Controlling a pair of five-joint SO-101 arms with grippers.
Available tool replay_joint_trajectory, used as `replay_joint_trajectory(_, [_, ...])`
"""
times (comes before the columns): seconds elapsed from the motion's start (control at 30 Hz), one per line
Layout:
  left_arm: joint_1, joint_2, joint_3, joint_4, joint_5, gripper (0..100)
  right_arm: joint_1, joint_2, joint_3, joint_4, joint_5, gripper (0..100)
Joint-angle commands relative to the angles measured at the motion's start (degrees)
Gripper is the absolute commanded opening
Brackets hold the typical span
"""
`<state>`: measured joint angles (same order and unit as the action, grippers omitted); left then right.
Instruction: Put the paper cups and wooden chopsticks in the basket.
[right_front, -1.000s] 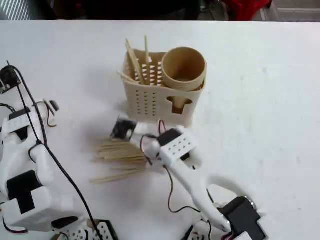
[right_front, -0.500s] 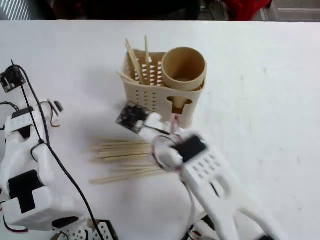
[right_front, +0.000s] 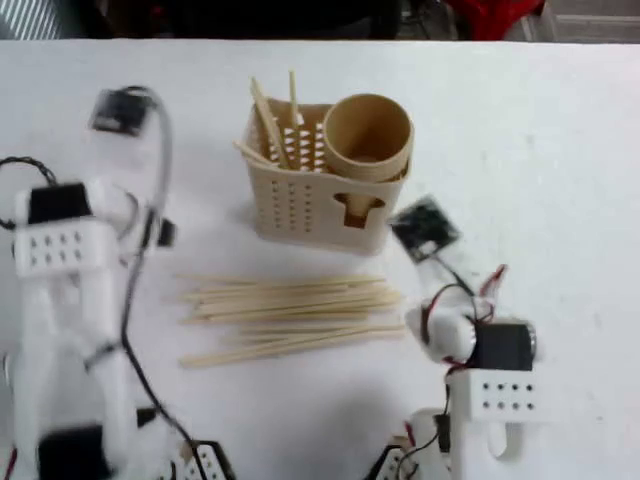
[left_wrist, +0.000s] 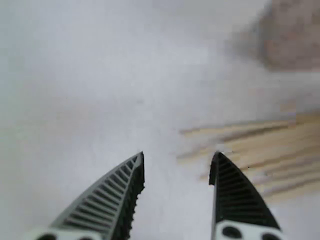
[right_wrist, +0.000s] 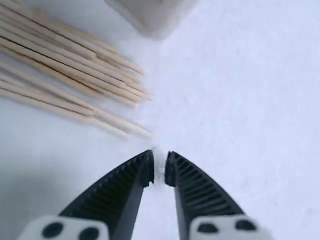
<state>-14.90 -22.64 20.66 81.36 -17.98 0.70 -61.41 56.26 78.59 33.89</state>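
right gripper (right_wrist: 159, 166): nearest the arms' side, low over bare table (right_front: 560, 180), just off the tips of the loose sticks. Jaws are pinched almost together with nothing between them, so it's empty-handed.
left gripper (left_wrist: 180, 165): at the opposite end of the pile, jaws spread wide and also empty. The stick ends sit just ahead and a bit to one side, not between the jaws. My read is it's lined up there to close on the bundle from its end.
loose chopsticks (right_front: 290, 312): a good handful lying flat and roughly parallel between the two arms, just in front of the basket. Lying crosswise like that, each arm gets an end to work from. They don't seem to touch the basket.
basket (right_front: 300, 205): beige and perforated, standing upright right behind the pile.
paper cup (right_front: 368, 135): already in, mouth up at one end of the basket, poking above the rim. Can't tell if more are nested inside.
standing chopsticks (right_front: 268, 120): a few in the other end, leaning on the wall since they're way taller than the basket.
progress: I'd guess the cups are done and most of the sticks are left.
watch out: thin flat sticks probably roll or fan out when pinched, and they'll need tipping upright to drop in.
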Motion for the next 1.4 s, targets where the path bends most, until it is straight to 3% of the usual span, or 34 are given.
replay_joint_trajectory(0.0, [12.35, -12.35, -2.29, 12.84, -15.21, 22, 4.88, -1.10, 6.07, -4.97, 1.49, 3.5])
replay_joint_trajectory(0.17, [21.23, -9.19, 1.32, 11.52, -15.82, 22, 9.27, -0.75, 16.70, -13.93, 2.55, 6.7])
replay_joint_trajectory(0.4, [33.36, -2.77, 17.32, -8.09, -16.18, 17, 15.34, -1.19, 28.22, -25.36, 2.81, 6.8])
replay_joint_trajectory(0.53, [37.41, -0.57, 21.36, -16.88, -16.18, 17, 16.31, -1.27, 29.27, -26.15, 2.99, 6.7])
replay_joint_trajectory(0.73, [37.67, 8.40, 20.66, -25.67, -16.18, 17, 16.22, -1.27, 29.27, -26.15, 3.08, 1.8])
replay_joint_trajectory(0.97, [37.23, 14.29, 20.75, -27.96, -17.49, 17, 16.13, -2.51, 29.27, -24.84, 5.45, 2.0])
replay_joint_trajectory(1.37, [37.58, 21.76, 20.31, -29.10, -17.76, 16, 16.40, -29.05, 37.01, -14.73, 5.89, 2.1])
